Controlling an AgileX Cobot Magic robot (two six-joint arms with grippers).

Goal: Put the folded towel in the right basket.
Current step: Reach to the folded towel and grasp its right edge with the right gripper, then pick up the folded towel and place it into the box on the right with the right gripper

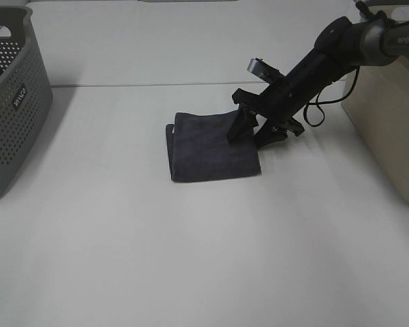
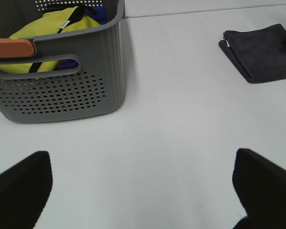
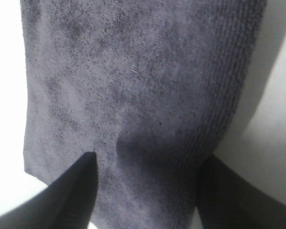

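Observation:
The folded dark grey towel (image 1: pixel 208 146) lies flat on the white table, near the middle. It also shows in the left wrist view (image 2: pixel 267 55) and fills the right wrist view (image 3: pixel 133 86). My right gripper (image 1: pixel 251 139) is down at the towel's right edge and open. One finger rests on the cloth and the other just off its edge, so the towel's edge lies between the fingers (image 3: pixel 81 191). The right basket (image 1: pixel 388 129) is beige and stands at the right edge of the table. My left gripper (image 2: pixel 143 191) is open and empty, low over bare table.
A grey perforated basket (image 1: pixel 10 102) stands at the far left, holding yellow and blue cloth (image 2: pixel 52 28). A black cable (image 1: pixel 320 109) hangs from the right arm. A seam crosses the table behind the towel.

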